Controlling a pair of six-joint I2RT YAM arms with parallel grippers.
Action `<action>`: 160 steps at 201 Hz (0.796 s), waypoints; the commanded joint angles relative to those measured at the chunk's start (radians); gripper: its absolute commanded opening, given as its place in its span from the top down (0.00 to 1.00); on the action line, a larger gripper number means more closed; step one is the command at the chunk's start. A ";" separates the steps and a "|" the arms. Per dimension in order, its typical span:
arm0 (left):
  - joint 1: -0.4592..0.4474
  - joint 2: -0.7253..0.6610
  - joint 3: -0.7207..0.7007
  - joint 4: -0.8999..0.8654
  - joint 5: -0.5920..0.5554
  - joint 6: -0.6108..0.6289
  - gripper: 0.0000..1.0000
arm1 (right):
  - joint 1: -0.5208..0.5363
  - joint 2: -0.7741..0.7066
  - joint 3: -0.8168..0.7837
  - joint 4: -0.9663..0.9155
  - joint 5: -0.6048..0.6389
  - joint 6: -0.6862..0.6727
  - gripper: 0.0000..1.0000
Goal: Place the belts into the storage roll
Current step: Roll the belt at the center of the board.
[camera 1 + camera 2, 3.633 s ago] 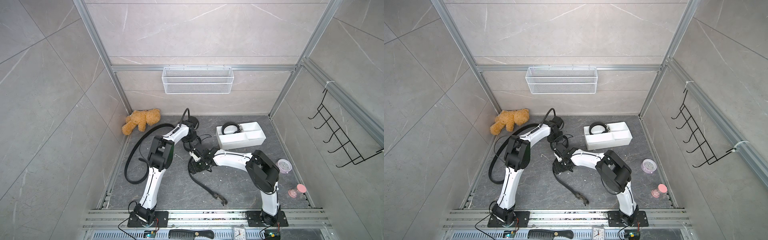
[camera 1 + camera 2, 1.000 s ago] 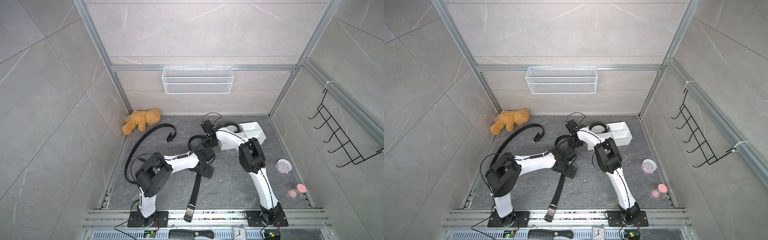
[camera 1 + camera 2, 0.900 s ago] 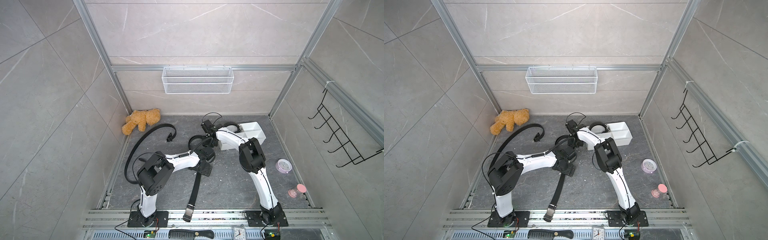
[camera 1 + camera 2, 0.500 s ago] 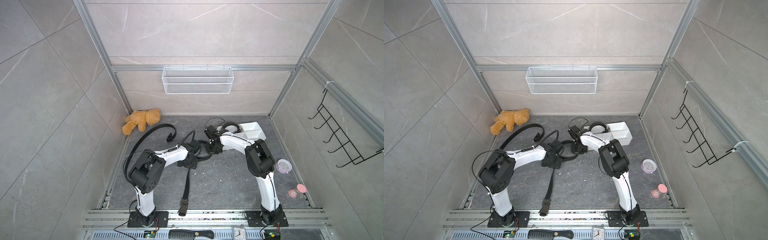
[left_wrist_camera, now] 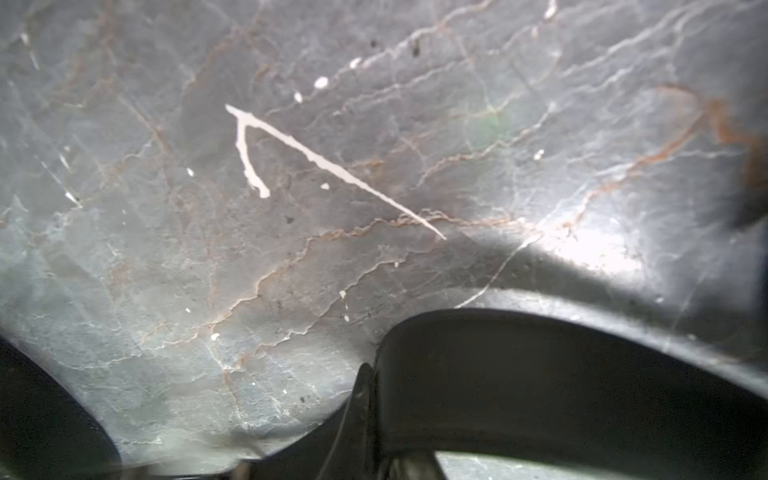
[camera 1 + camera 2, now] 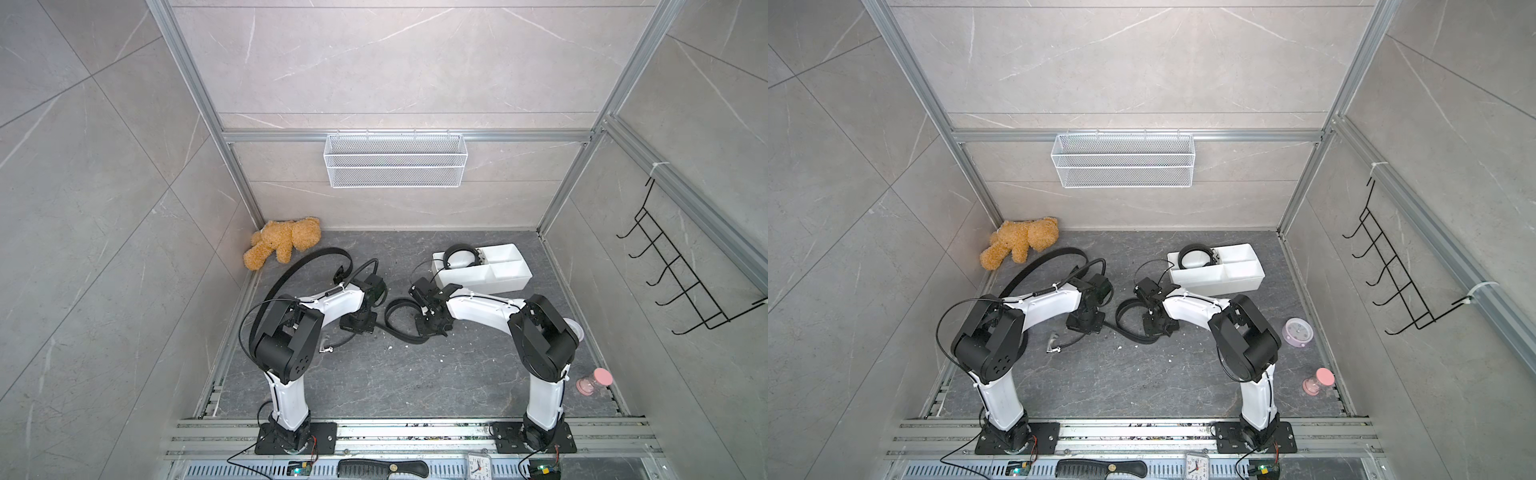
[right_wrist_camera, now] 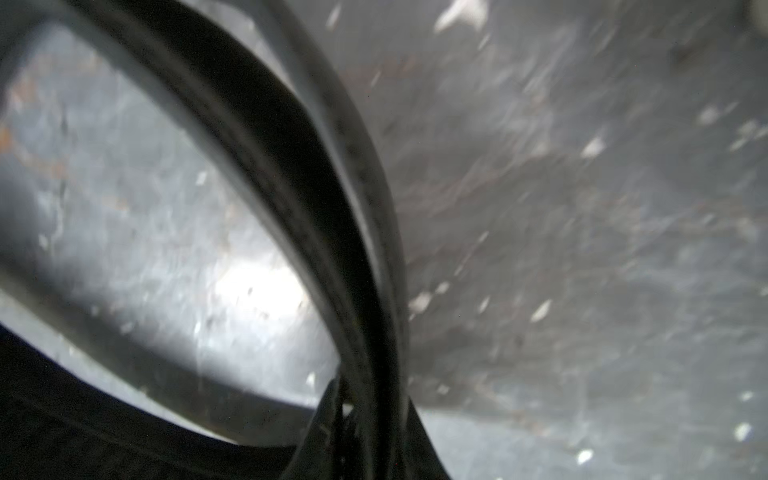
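The storage roll (image 6: 505, 284), a white divided tray, stands at the back right in both top views, also (image 6: 1237, 284). One coiled belt (image 6: 458, 258) rests in its far-left compartment. A second belt (image 6: 305, 261) arcs over the floor near the left wall. A third belt (image 6: 398, 316) loops between the two grippers, its silver buckle (image 6: 1053, 343) lying beside the left arm. My left gripper (image 6: 358, 324) points down at the floor, shut on this strap (image 5: 540, 374). My right gripper (image 6: 432, 326) is part open around a doubled part of the loop (image 7: 291, 166).
A teddy bear (image 6: 283, 243) lies in the back left corner. A wire basket (image 6: 395, 166) hangs on the back wall and a black hook rack (image 6: 685, 282) on the right wall. A pink clock (image 6: 1297, 332) and pink hourglass (image 6: 594, 380) stand at the right; a comb (image 6: 382, 471) lies on the front rail.
The left gripper is shut on the strap and has shifted left; the buckle end has slid from the front rail to beside the left arm. The right gripper has come forward, away from the tray.
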 commanded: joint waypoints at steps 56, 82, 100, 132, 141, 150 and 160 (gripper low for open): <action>0.033 0.090 0.092 -0.064 -0.181 0.106 1.00 | 0.041 -0.028 -0.159 -0.283 0.068 -0.031 0.58; 0.080 0.102 0.101 -0.041 -0.185 0.126 1.00 | 0.040 -0.051 -0.171 -0.330 0.100 -0.027 0.54; 0.111 0.114 0.117 -0.033 -0.204 0.140 1.00 | 0.040 -0.057 -0.177 -0.348 0.100 -0.018 0.53; 0.161 0.151 0.172 -0.032 -0.214 0.163 1.00 | 0.041 -0.074 -0.210 -0.364 0.092 -0.014 0.55; 0.166 0.158 0.187 -0.024 -0.221 0.173 1.00 | 0.041 -0.076 -0.223 -0.364 0.090 -0.015 0.55; 0.171 0.169 0.204 -0.021 -0.233 0.185 1.00 | 0.041 -0.080 -0.233 -0.368 0.094 -0.018 0.58; 0.179 0.182 0.223 -0.024 -0.229 0.193 1.00 | 0.044 -0.091 -0.245 -0.368 0.100 -0.018 0.58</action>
